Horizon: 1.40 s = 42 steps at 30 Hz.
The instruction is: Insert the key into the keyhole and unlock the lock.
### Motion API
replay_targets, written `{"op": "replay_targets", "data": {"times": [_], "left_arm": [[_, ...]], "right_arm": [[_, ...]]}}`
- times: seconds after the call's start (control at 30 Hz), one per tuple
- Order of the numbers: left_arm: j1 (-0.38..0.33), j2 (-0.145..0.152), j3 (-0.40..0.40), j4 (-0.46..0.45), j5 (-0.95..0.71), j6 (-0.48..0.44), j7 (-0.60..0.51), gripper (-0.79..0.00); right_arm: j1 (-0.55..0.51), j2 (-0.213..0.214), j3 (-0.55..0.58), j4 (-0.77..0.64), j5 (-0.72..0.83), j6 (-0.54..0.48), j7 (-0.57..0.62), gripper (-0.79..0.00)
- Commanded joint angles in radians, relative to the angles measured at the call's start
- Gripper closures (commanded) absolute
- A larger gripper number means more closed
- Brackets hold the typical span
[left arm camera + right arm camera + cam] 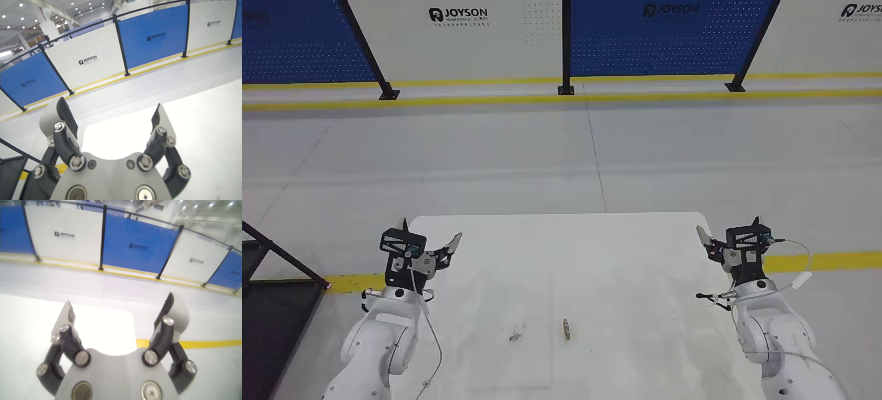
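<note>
White surface (642, 260) on a pale grey floor (542, 150) striped with yellow lines (832, 262); fence panels (151, 37) alternate blue and white, finely dotted, between black posts (565, 45). The silver left end effector (109, 106) and right end effector (119, 300) carry black ribbed pads (68, 117).

A white table (642, 260) stands on pale grey floor (662, 150). At 12 o'clock runs a fence of blue and white panels (662, 35) with yellow lines (472, 101) at its foot. Ceiling lights (75, 8) glow overhead; a black frame (272, 320) sits at 8 o'clock
</note>
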State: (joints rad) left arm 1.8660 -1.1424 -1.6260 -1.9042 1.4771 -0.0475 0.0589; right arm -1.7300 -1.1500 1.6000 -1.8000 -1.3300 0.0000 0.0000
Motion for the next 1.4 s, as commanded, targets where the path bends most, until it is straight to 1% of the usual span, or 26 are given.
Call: {"op": "replay_targets", "data": {"times": [0.0, 0.07, 0.13, 0.2, 0.23, 0.27, 0.33, 0.4, 0.47, 0.6, 0.67, 0.73, 0.83, 0.9, 0.97, 1.03, 1.07, 1.1, 1.23, 1.27, 1.37], "left_arm": [[0.126, 0.003, -0.024, -0.080, 0.034, -0.039, 0.028, -0.785], [0.240, 0.006, -0.048, -0.143, 0.072, -0.077, 0.042, -0.785], [0.355, 0.008, -0.052, -0.197, 0.099, -0.130, 0.046, -0.785], [0.440, 0.011, -0.059, -0.232, 0.139, -0.171, 0.023, -0.785], [0.471, 0.011, -0.058, -0.251, 0.172, -0.165, 0.008, -0.785], [0.484, 0.011, -0.039, -0.253, 0.199, -0.178, -0.005, -0.785], [0.484, 0.008, 0.005, -0.244, 0.209, -0.194, -0.058, -0.785], [0.484, 0.005, 0.047, -0.243, 0.235, -0.187, -0.122, -0.785], [0.484, 0.002, 0.099, -0.240, 0.220, -0.197, -0.191, -0.785], [0.480, -0.003, 0.173, -0.251, 0.219, -0.171, -0.331, -0.785], [0.462, -0.006, 0.208, -0.242, 0.243, -0.144, -0.378, -0.785], [0.428, -0.010, 0.241, -0.225, 0.258, -0.124, -0.427, -0.785], [0.368, -0.017, 0.284, -0.192, 0.251, -0.087, -0.489, -0.711], [0.329, -0.023, 0.311, -0.172, 0.231, -0.063, -0.513, -0.711], [0.294, -0.029, 0.330, -0.153, 0.190, -0.042, -0.529, -0.671], [0.258, -0.034, 0.344, -0.134, 0.151, -0.018, -0.548, -0.579], [0.240, -0.037, 0.350, -0.124, 0.127, -0.010, -0.560, -0.560], [0.222, -0.039, 0.356, -0.115, 0.117, -0.008, -0.572, -0.523], [0.168, -0.045, 0.385, -0.069, 0.120, 0.014, -0.606, -0.545], [0.155, -0.046, 0.392, -0.060, 0.120, 0.023, -0.610, -0.529], [0.129, -0.050, 0.412, -0.035, 0.129, 0.041, -0.613, -0.517]], "right_arm": [[0.000, 0.000, 0.000, 0.000, 0.000, 0.000, 0.000, -0.785], [0.000, 0.000, 0.000, 0.000, 0.000, 0.000, 0.000, -0.785], [0.000, 0.000, 0.000, 0.000, 0.000, 0.000, 0.000, -0.785], [0.000, 0.000, 0.000, 0.000, 0.000, 0.000, 0.000, -0.785], [0.000, 0.000, 0.000, 0.000, 0.000, 0.000, 0.000, -0.785], [0.000, 0.000, 0.000, 0.000, 0.000, 0.000, 0.000, -0.785], [0.000, 0.000, 0.000, 0.000, 0.000, 0.000, 0.000, -0.785], [0.000, 0.000, 0.000, 0.000, 0.000, 0.000, 0.000, -0.785], [0.000, 0.000, 0.000, 0.000, 0.000, 0.000, 0.000, -0.785], [0.000, 0.000, 0.000, 0.000, 0.000, 0.000, 0.000, -0.785], [0.000, 0.000, 0.000, 0.000, 0.000, 0.000, 0.000, -0.785], [0.000, 0.000, 0.000, 0.000, 0.000, 0.000, 0.000, -0.785], [0.000, 0.000, 0.000, 0.000, 0.000, 0.000, 0.000, -0.785], [0.000, 0.000, 0.000, 0.000, 0.000, 0.000, 0.000, -0.785], [0.000, 0.000, 0.000, 0.000, 0.000, 0.000, 0.000, -0.785], [0.000, 0.000, 0.000, 0.000, 0.000, 0.000, 0.000, -0.785], [0.000, 0.000, 0.000, 0.000, 0.000, 0.000, 0.000, -0.785], [0.000, 0.000, 0.000, 0.000, 0.000, 0.000, 0.000, -0.785], [0.000, 0.000, 0.000, 0.000, 0.000, 0.000, 0.000, -0.785], [0.000, 0.000, 0.000, 0.000, 0.000, 0.000, 0.000, -0.785], [0.000, 0.000, 0.000, 0.000, 0.000, 0.000, 0.000, -0.785]]}}
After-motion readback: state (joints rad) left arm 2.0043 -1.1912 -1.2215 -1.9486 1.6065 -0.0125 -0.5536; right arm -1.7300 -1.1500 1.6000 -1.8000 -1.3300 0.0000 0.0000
